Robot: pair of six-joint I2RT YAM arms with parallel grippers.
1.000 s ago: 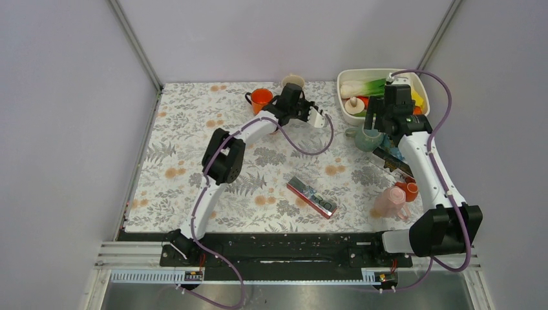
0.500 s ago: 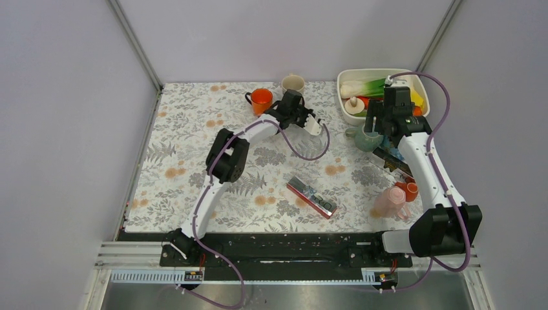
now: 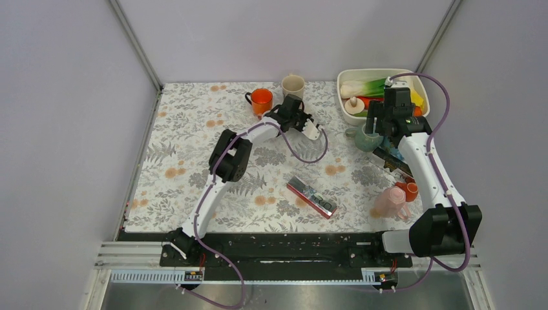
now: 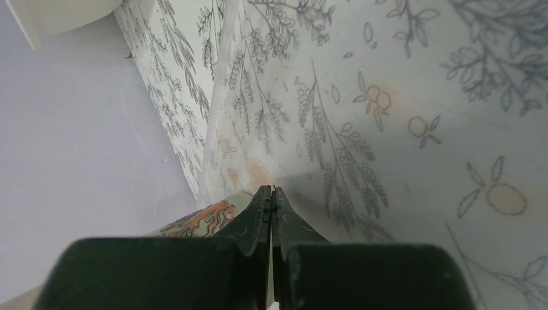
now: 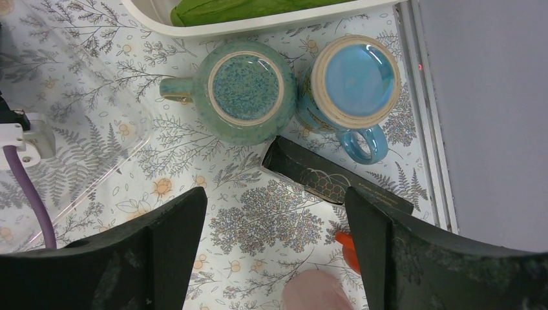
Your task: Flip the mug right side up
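Observation:
A speckled teal mug (image 5: 245, 89) stands upside down, its foot ring facing up and its handle pointing left; from above the teal mug (image 3: 366, 139) is partly under my right arm. My right gripper (image 5: 274, 194) hangs open above the cloth just short of it, nothing between the fingers; in the top view the right gripper (image 3: 377, 126) sits over the mug. A blue mug (image 5: 355, 77) stands touching the teal one, also showing a ringed disc upward. My left gripper (image 4: 271, 192) is shut and empty beside a cream patterned mug (image 4: 200, 221).
A white tub (image 3: 344, 81) of vegetables stands behind the mugs. A black box (image 5: 323, 177) lies just in front of them, with a pink cup (image 3: 389, 200) nearer. An orange mug (image 3: 262, 100), a cream mug (image 3: 293, 84) and a red box (image 3: 313, 197) are also on the cloth.
My left gripper has come down close to the cloth. The right arm has hardly moved.

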